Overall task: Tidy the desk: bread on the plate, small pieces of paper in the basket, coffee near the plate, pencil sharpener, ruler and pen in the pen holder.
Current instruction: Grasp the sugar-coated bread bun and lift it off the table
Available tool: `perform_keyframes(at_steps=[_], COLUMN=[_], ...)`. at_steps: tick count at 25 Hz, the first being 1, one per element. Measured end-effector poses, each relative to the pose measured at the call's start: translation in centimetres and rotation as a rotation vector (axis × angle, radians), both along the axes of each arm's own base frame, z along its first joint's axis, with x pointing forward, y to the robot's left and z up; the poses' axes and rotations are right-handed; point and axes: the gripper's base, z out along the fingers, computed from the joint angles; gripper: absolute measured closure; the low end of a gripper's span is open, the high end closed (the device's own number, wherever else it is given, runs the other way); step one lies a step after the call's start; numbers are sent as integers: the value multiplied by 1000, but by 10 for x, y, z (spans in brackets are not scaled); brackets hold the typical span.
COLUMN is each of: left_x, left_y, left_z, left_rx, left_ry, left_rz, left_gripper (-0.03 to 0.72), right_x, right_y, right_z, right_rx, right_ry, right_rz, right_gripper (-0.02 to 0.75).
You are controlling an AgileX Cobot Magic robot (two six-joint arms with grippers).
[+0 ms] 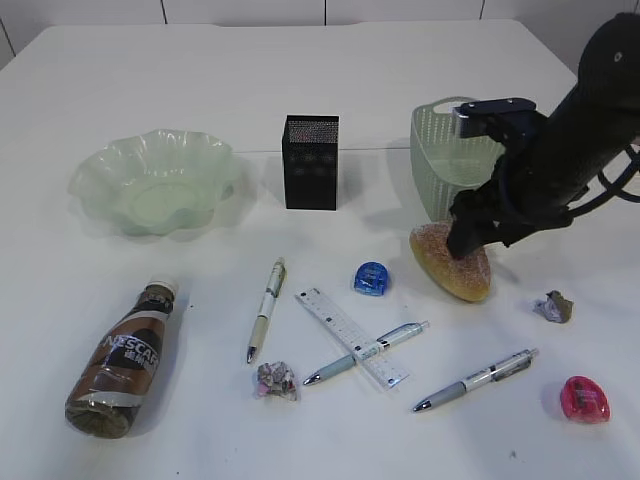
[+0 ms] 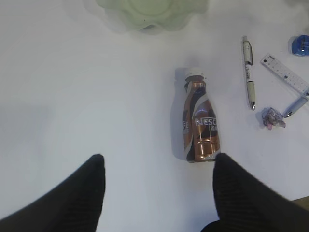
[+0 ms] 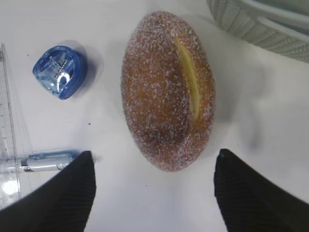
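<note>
My right gripper is open and hangs just above the sugared bread, whose near end lies between the fingers in the right wrist view. My left gripper is open and empty, high above the table, well away from the lying coffee bottle, which also shows in the exterior view. The green plate, black pen holder and basket stand at the back. A ruler, three pens, a blue sharpener, a pink sharpener and two paper scraps lie at the front.
The basket rim is close behind the bread. The blue sharpener and a pen tip lie left of my right fingers. The left arm is out of the exterior view.
</note>
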Motion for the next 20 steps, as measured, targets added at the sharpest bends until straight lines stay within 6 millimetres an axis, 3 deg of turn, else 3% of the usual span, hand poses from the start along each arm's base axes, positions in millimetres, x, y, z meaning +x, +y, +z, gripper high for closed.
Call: perform_keyframes(at_steps=[5,10,20], left_x=[0,0,0], left_y=[0,0,0], left_z=[0,0,0], left_rx=[0,0,-1], left_ry=[0,0,0], left_rz=[0,0,1], left_gripper=[197,197,197], right_x=[3,8,16], right_y=[0,1,0], right_z=[-6,-25,-31], right_rx=[-2,-9,-23], right_ry=[-1,23,-11], right_rz=[-5,-11,-14], right_gripper=[143,142,141])
